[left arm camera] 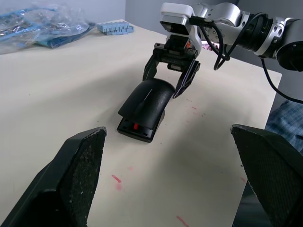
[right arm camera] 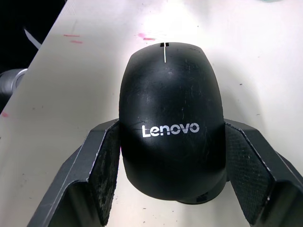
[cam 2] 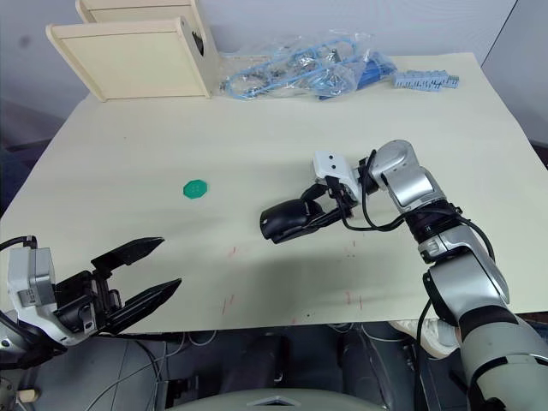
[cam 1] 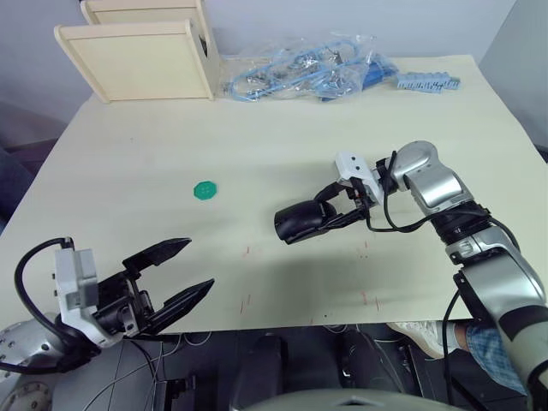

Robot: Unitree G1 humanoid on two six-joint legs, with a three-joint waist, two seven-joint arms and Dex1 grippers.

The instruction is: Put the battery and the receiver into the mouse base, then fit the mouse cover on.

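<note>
1. Working at the last step, I judge: the mouse cover (right arm camera: 171,118) already lies over the mouse base (left arm camera: 137,130) held above the table (cam 1: 257,145), right of centre, and I see no battery or receiver lying loose.
2. My right gripper (right arm camera: 173,177) holds the rear of the mouse, fingers closed on it, pads against the cover's flanks.
3. My left gripper (cam 1: 175,274) hangs wide apart over the near left edge, holding nothing.
4. The cover's front looks slightly raised above the base's red patch, so next I should press it down evenly until it seats.
5. A small green disc (cam 1: 205,189) sits left, well apart.
</note>
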